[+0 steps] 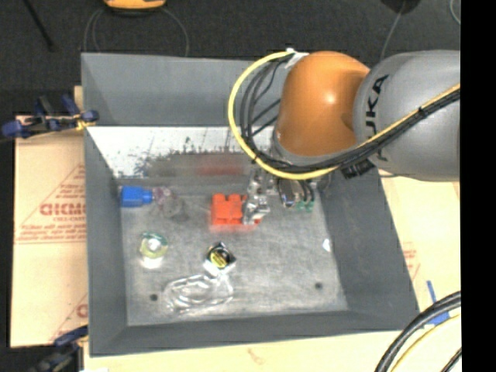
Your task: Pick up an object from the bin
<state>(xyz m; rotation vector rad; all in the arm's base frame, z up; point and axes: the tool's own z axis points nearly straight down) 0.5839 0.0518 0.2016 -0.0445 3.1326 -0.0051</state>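
KUKA-lettered arm is reaching down; gripper is hanging just beside orange-red rectangular plastic block, centre of grey metal bin; grip state cannot be told.

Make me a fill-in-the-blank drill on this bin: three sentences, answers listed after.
1. In the camera view, the tool hangs at the ____ edge of the orange-red plastic block.
2. The small plastic piece lying farthest to the view's left in the grey metal bin is ____ in colour.
3. The small black object just below the block in the view bears a ____ patch.

Missing words: right; blue; yellow
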